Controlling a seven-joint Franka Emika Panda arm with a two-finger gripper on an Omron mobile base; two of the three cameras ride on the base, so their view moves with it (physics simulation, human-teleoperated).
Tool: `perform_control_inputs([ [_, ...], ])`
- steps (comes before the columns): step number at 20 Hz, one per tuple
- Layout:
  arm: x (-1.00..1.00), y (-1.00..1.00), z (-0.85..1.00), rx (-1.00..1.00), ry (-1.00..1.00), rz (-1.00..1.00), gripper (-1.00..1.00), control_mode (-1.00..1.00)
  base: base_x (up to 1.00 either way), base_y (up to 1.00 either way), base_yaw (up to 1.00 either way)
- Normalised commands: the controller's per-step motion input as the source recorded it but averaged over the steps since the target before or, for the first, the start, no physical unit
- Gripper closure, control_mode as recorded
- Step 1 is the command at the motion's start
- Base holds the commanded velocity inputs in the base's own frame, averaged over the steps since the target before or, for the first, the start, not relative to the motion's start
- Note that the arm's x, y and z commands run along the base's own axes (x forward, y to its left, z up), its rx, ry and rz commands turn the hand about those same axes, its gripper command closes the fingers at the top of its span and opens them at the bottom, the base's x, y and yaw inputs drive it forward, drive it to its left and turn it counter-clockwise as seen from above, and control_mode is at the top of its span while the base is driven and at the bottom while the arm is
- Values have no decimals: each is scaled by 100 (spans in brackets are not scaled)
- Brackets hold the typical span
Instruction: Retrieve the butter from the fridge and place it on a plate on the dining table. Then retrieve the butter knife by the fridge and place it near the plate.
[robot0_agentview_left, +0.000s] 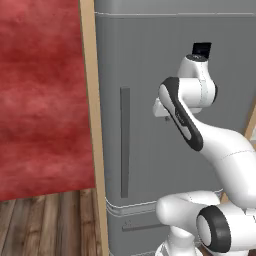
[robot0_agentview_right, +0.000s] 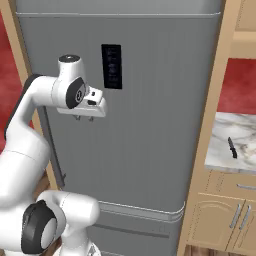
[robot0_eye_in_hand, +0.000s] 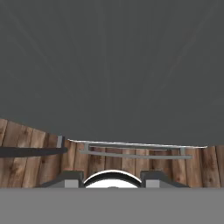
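Pincer state first: in the right base view the two-finger gripper (robot0_agentview_right: 83, 118) hangs under the white hand at about 9 o'clock, close before the tall matte grey fridge (robot0_agentview_right: 150, 125). Its short tips point down, and I cannot tell how far apart they stand; nothing appears to be between them. At 3 o'clock the small slim dark butter knife (robot0_agentview_right: 232, 147) lies on a white marble wall counter (robot0_agentview_right: 225, 155) beside the fridge. The fridge door is closed, so the butter presumably sits inside, hidden.

From the left base view, the slim vertical grey bar handle (robot0_agentview_left: 125, 142) stands at 9 o'clock from the hand, well apart from it. The bent elbow crowds the door face. My judgement: a reach from here could scrape the door or miss the thin bar if the tips stay pointed down rather than turned across it.

Through the hand view, the grey door fills 12 o'clock, wooden floor planks (robot0_eye_in_hand: 26, 153) lie below, and the dark finger tips (robot0_eye_in_hand: 65, 180) rise at 6 o'clock. A poor hold on the bar could slip during the pull.
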Motion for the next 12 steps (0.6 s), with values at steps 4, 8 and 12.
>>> perform_control_inputs([
  [4,-1,0,0,0,0,0,-100,100,-18,0,-1],
  [8,0,0,0,0,0,0,-100,100,-48,18,-18],
  [12,0,0,0,0,0,0,-100,100,-41,71,-47],
])
